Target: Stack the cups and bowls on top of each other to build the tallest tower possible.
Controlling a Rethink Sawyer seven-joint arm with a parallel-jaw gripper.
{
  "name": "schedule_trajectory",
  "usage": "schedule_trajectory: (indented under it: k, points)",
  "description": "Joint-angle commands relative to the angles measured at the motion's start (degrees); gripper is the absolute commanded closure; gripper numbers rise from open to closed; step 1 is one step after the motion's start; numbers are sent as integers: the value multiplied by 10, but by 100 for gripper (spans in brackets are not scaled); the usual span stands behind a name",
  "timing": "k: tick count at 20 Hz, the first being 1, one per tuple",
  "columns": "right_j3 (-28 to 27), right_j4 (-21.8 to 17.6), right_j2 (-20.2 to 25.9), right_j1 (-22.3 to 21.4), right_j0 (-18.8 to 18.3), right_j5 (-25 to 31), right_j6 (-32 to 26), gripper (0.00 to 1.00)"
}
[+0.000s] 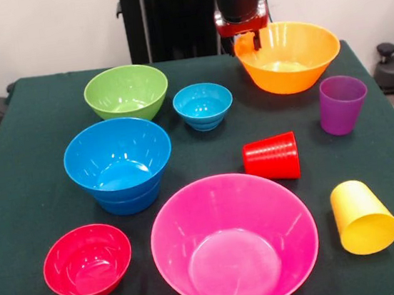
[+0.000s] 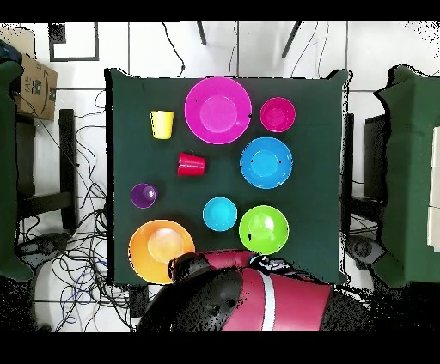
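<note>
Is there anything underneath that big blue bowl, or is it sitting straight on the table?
The big blue bowl sits straight on the table; the lower band is its own stepped base.

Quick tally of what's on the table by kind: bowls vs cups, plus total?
Glossy plastic bowls: 6. Pink bowl, orange bowl, green bowl, big blue bowl, light-blue bowl, red bowl.
Plastic cups: 3. Red cup, yellow cup, purple cup.
Total: 9.

Bright even overhead light; soft glare inside pink bowl [image 1: 235,251]; faint shadows on tablecloth [image 1: 31,204]; front view slightly soft.
</note>
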Motion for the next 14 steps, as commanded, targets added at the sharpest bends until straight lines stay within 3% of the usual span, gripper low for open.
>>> schedule_trajectory:
  k: [1,7,8,14]
  points:
    - [-81,5,6,27,13,-55,69,0]
    - [-86,8,0,36,20,-76,77,0]
    - [-85,9,-1,36,21,-80,76,100]
    - [-79,16,-4,33,25,-101,87,100]
